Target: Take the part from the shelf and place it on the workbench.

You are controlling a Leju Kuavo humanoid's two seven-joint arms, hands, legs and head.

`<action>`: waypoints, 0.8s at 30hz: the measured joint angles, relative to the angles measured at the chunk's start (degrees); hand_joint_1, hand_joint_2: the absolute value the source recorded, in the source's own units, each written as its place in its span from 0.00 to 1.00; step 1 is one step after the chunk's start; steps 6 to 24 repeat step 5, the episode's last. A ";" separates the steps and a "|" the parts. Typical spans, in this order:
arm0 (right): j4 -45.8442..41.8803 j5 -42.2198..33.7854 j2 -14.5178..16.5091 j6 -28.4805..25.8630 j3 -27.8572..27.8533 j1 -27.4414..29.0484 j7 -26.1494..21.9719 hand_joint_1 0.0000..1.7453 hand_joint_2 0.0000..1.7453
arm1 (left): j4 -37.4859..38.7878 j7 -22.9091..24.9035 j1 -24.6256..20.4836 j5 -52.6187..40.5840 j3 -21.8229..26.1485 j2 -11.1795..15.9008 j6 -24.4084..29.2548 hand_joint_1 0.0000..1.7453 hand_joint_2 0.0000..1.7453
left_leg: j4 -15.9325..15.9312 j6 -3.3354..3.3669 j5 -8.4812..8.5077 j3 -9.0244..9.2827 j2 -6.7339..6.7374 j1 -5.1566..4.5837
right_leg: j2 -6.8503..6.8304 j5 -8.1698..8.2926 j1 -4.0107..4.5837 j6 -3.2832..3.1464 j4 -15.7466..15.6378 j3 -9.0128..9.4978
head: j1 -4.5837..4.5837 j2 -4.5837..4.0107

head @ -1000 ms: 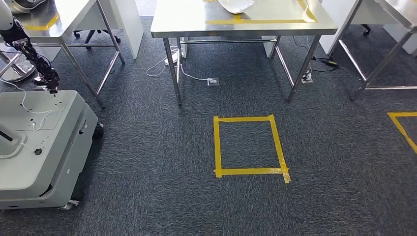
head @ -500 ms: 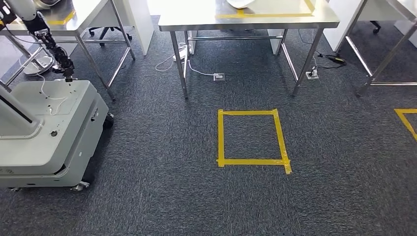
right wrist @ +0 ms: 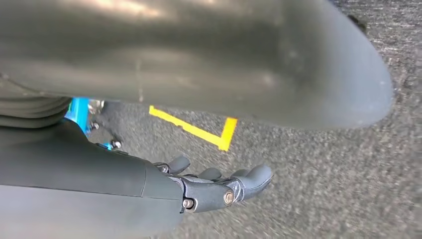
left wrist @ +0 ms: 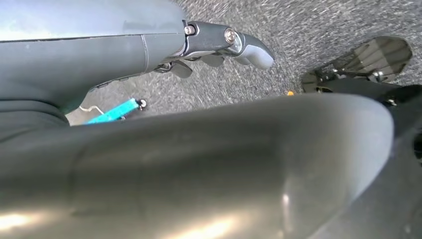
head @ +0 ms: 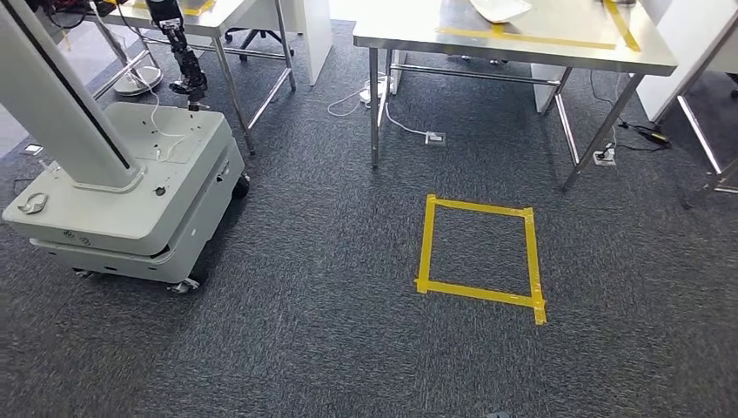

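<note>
A steel workbench stands ahead at the far side of the carpet, marked with a yellow tape outline. A white shallow object lies on it at the picture's top edge. My left hand hangs beside my body over the carpet, fingers loosely apart, holding nothing. My right hand hangs the same way above the carpet, its fingers apart around nothing.
A white wheeled machine base with a slanted column stands at the left. A yellow tape square marks the carpet ahead. Cables and a socket box lie under the workbench. Another steel table stands at the back left.
The whole picture has shifted: the camera has turned left, so the tape square and workbench sit further right and the white machine shows more fully. Nothing in the scene moved.
</note>
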 joint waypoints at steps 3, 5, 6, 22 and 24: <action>0.00 0.05 -0.22 0.03 0.00 0.31 -0.07 0.00 0.00 | -0.02 -0.14 -0.26 -0.81 -0.02 -0.18 0.00 0.00 0.00 | 0.47 -0.82 0.39 -0.91 -1.53 0.06 | 1.52 0.65 0.22 -0.52 -5.87 3.08 | -0.02 0.00; 0.00 -0.10 -0.22 -0.05 0.00 0.60 -0.11 0.00 0.00 | -0.02 -0.14 -0.36 -1.44 -0.08 -0.21 0.00 0.00 0.00 | 0.34 -1.42 0.70 -1.29 -2.35 0.19 | 0.66 0.84 0.38 -0.82 -6.14 3.13 | -0.02 0.00; 0.00 -0.10 -0.22 -0.05 0.00 0.60 -0.11 0.00 0.00 | -0.02 -0.14 -0.36 -1.44 -0.08 -0.21 0.00 0.00 0.00 | 0.34 -1.42 0.70 -1.29 -2.35 0.19 | 0.66 0.84 0.38 -0.82 -6.14 3.13 | -0.02 0.00; 0.00 -0.10 -0.22 -0.05 0.00 0.60 -0.11 0.00 0.00 | -0.02 -0.14 -0.36 -1.44 -0.08 -0.21 0.00 0.00 0.00 | 0.34 -1.42 0.70 -1.29 -2.35 0.19 | 0.66 0.84 0.38 -0.82 -6.14 3.13 | -0.02 0.00; 0.00 -0.10 -0.22 -0.05 0.00 0.60 -0.11 0.00 0.00 | -0.02 -0.14 -0.36 -1.44 -0.08 -0.21 0.00 0.00 0.00 | 0.34 -1.42 0.70 -1.29 -2.35 0.19 | 0.66 0.84 0.38 -0.82 -6.14 3.13 | -0.02 0.00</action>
